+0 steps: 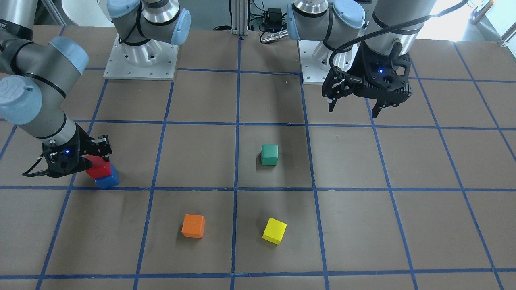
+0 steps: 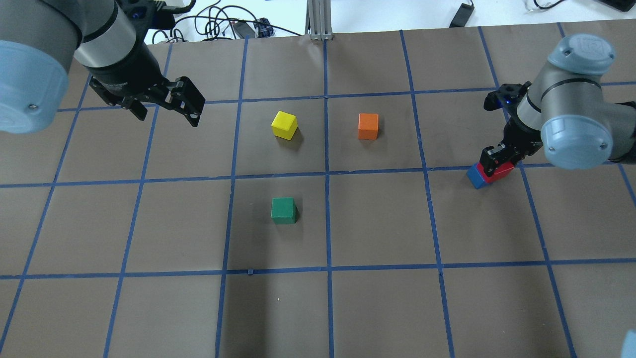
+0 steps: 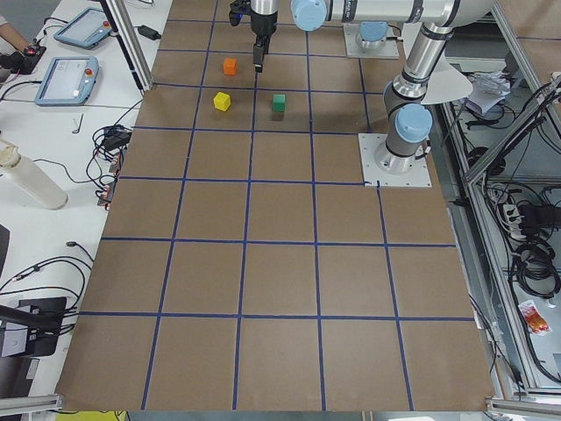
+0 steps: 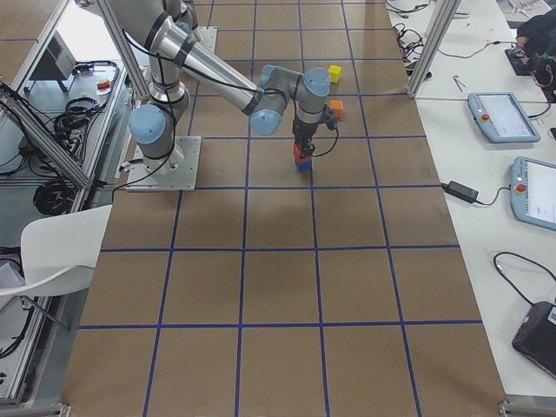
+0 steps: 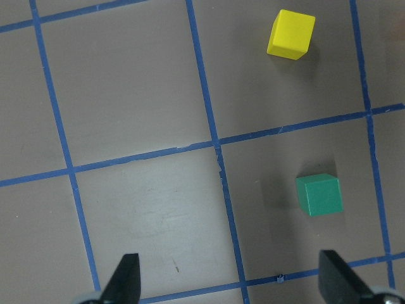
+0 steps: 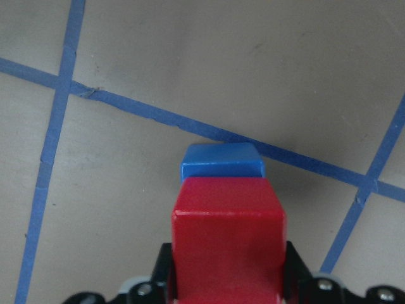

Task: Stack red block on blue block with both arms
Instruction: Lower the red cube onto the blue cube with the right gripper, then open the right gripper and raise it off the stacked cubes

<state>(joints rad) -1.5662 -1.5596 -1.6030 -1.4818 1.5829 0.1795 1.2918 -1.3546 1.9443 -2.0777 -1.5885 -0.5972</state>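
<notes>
The red block [image 1: 98, 168] is held between the fingers of my right gripper [image 1: 94, 163], directly on or just above the blue block [image 1: 108, 180], a bit offset from it. The overhead view shows the red block [image 2: 502, 170] over the blue block [image 2: 476, 176] next to a blue tape line, with my right gripper [image 2: 497, 164] shut on it. The right wrist view shows the red block [image 6: 228, 247] close up and the blue block [image 6: 221, 162] just beyond. My left gripper [image 1: 354, 108] hangs open and empty above the table, far from the blocks; it also shows in the overhead view [image 2: 166, 117].
A green cube [image 1: 269, 155] sits near the table's middle. An orange cube [image 1: 193, 226] and a yellow cube [image 1: 274, 230] lie on the operators' side. The left wrist view shows the yellow cube [image 5: 290, 35] and the green cube [image 5: 319, 194]. Both arm bases stand at the robot's edge.
</notes>
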